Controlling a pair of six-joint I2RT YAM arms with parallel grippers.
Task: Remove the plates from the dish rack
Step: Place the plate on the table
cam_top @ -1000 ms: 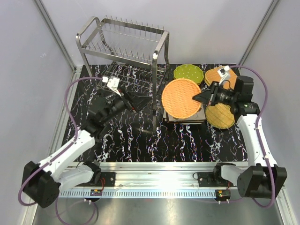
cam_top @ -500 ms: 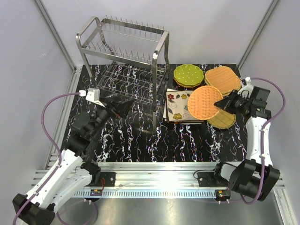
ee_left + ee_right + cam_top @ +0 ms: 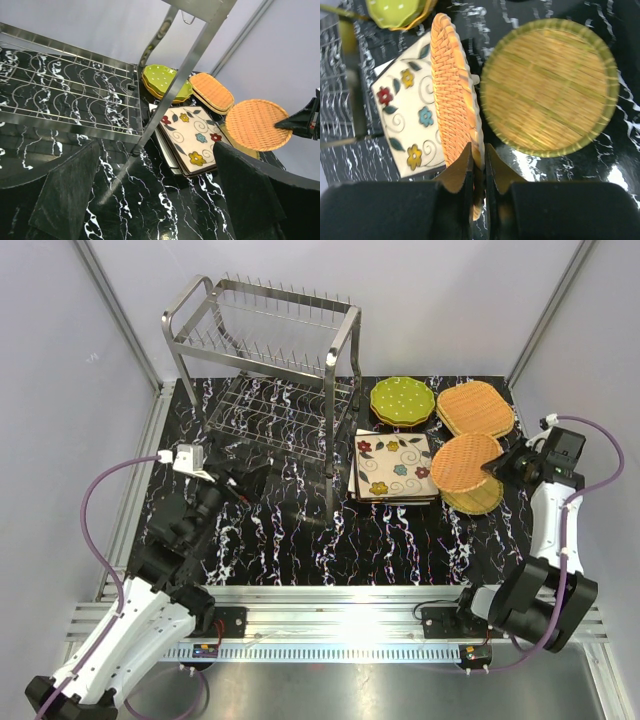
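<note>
The steel dish rack (image 3: 265, 370) stands at the back left with no plates showing on it. My right gripper (image 3: 492, 468) is shut on the rim of a round orange wicker plate (image 3: 463, 461), held tilted above a green-rimmed woven plate (image 3: 478, 498). In the right wrist view the fingers (image 3: 478, 155) pinch that plate (image 3: 452, 85) edge-on. Square floral plates (image 3: 393, 467) are stacked beside the rack, with green dotted plates (image 3: 402, 400) and an oval wicker plate (image 3: 476, 408) behind them. My left gripper (image 3: 250, 477) is open and holds nothing (image 3: 157, 200), in front of the rack's lower shelf (image 3: 70, 95).
A black marbled mat (image 3: 300, 530) covers the table. The rack's front right post (image 3: 330, 480) stands between my left gripper and the floral stack. Grey walls close in on both sides, and a metal rail (image 3: 330, 625) runs along the near edge.
My right arm carried the orange wicker plate rightward off the floral stack to above the woven plate. My left arm drew back from the rack and its jaws opened wide.
</note>
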